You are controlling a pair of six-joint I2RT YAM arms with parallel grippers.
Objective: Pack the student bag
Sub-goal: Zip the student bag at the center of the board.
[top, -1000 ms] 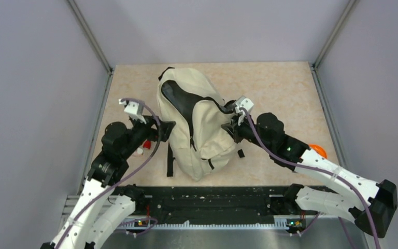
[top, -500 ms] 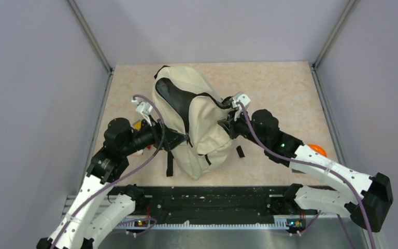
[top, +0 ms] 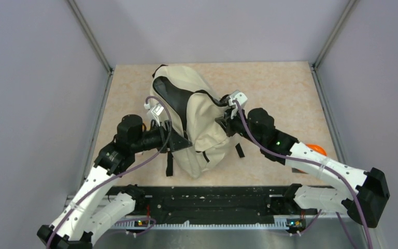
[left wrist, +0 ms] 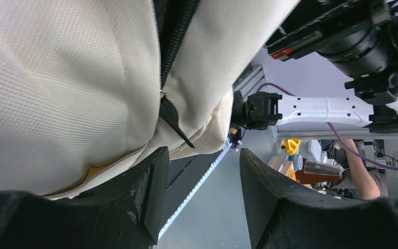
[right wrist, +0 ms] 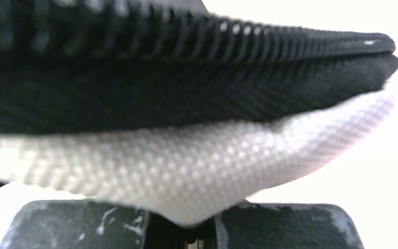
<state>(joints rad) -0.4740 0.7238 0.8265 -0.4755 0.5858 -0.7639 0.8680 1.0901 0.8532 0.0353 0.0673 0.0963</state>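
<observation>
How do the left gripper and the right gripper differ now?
The left gripper has its jaws apart with nothing between them; the right gripper is shut on the zipper edge of the bag. The left one is at the bag's left side, the right one at its right. Both are close against the bag.

- beige marbled table (top: 280,88), pretty plain
- cream student bag (top: 202,129) lies on it, a bit left of the middle
- some orange thing (top: 318,149) near the right edge, half hidden

Nothing readable shows in any view: no text, label, brand or number can be made out on the student bag (top: 207,124) or on anything around it.
</observation>
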